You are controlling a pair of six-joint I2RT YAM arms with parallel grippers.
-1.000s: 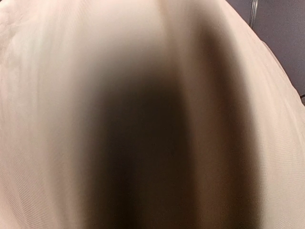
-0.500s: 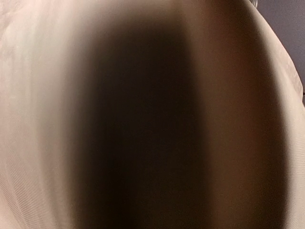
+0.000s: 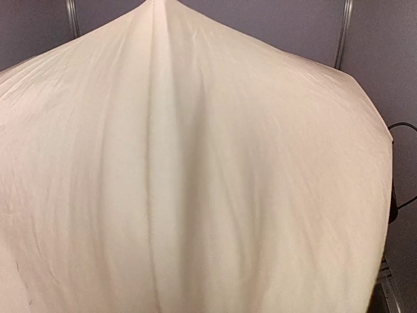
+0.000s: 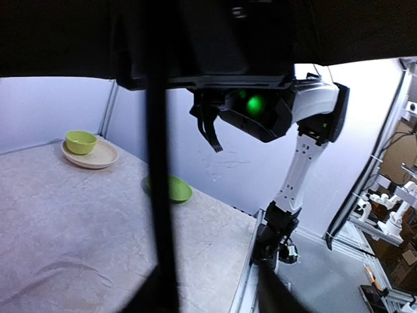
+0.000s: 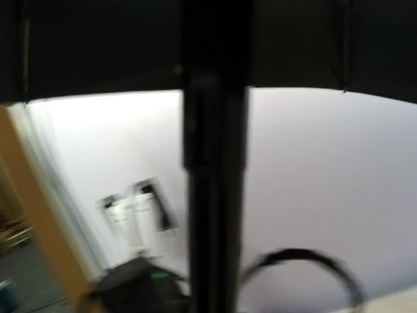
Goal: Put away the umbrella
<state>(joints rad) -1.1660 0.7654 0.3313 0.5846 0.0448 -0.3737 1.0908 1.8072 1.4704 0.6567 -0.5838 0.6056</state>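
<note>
The umbrella's open cream canopy (image 3: 208,169) fills the top view and hides both arms and the table. From beneath, its black lining roofs both wrist views. The thin black shaft (image 4: 159,195) runs upright past my left gripper (image 4: 212,297), whose two dark fingers stand apart at the bottom edge, the shaft beside the left one. My right arm (image 4: 303,156) reaches up under the canopy. In the right wrist view the shaft (image 5: 215,195) is blurred, close and dead centre, running down to where the jaws sit. The fingers themselves do not show. The handle is out of view.
A green bowl (image 4: 81,141) sits on a beige plate (image 4: 98,158) at the far left of the grey table (image 4: 65,228). A second green bowl (image 4: 176,189) lies behind the shaft. The table's metal edge rail (image 4: 251,261) runs by the right arm's base.
The canopy was pressed against the top camera, dark and blurred. It now sits farther off and sharp, with its peak at the top edge and the wall showing behind.
</note>
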